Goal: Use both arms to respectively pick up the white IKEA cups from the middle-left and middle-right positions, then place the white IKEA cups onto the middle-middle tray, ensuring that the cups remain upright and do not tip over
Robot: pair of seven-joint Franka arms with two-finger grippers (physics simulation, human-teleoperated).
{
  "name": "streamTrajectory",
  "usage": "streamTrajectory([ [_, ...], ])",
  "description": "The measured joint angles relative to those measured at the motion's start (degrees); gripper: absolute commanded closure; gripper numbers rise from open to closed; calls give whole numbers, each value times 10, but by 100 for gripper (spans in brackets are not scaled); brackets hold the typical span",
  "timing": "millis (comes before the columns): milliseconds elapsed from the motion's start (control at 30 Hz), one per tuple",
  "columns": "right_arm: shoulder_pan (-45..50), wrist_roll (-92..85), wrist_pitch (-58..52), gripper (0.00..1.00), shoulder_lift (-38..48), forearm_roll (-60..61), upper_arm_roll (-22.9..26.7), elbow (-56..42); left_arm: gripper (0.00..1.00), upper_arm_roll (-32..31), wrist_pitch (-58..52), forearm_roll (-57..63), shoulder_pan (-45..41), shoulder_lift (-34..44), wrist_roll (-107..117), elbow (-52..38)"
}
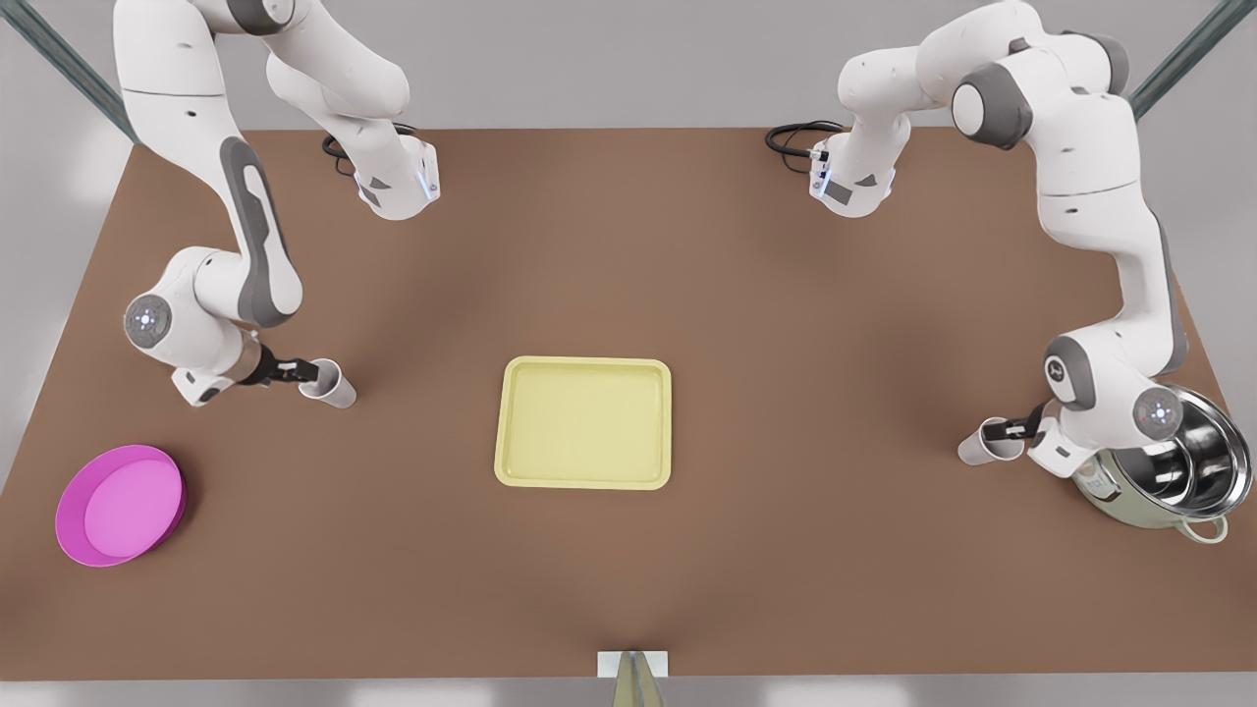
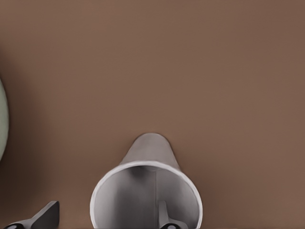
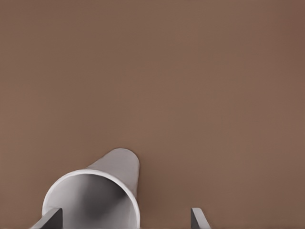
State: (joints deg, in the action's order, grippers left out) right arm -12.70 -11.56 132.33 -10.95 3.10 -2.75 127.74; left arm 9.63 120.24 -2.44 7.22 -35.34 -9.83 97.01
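Toward the desk's two side edges, each white IKEA cup (image 1: 982,447) (image 1: 332,385) stands upright at an open gripper, the left gripper (image 1: 1011,429) with one finger (image 2: 163,214) inside the rim, the right gripper (image 1: 304,373) loosely astride, with the tray (image 1: 585,366) lying inward, between both.

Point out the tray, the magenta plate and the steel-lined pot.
tray (image 1: 584,422): front view, bare middle of its floor.
magenta plate (image 1: 123,506): front view, its flat centre.
pot (image 1: 1208,462): front view, the steel inner wall.
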Motion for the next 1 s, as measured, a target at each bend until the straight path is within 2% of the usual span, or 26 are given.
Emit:
streamTrajectory([
  [33,0,-3,9,0,0,2,0,5,28,-1,4,-1,1,-5,-3,0],
  [67,1,-5,16,0,-1,3,0,9,58,-1,8,2,1,-8,-4,0],
  [100,2,-8,23,0,-2,4,-1,11,73,-2,11,7,2,-8,-3,0],
  [133,2,-10,28,0,-4,5,-1,13,79,-3,13,9,2,-8,-1,-1],
  [500,0,-33,95,0,-35,8,0,39,79,-17,-4,-16,-1,20,12,-6],
  [533,0,-35,99,9,-36,8,0,40,79,-19,-7,-25,-1,21,10,-6],
  [567,0,-37,102,28,-38,8,0,40,79,-21,-10,-32,-1,21,8,-6],
  [600,0,-39,105,43,-39,8,-1,40,79,-22,-13,-37,-1,21,6,-6],
  [733,0,-50,111,67,-41,12,-1,35,79,-30,-26,-57,-14,40,4,-9],
  [867,2,-56,112,73,-43,10,-1,23,79,-38,-57,-63,-79,91,22,-22],
  [1000,5,-59,101,73,-44,9,-4,0,79,-151,-83,-65,-156,61,97,-86],
])
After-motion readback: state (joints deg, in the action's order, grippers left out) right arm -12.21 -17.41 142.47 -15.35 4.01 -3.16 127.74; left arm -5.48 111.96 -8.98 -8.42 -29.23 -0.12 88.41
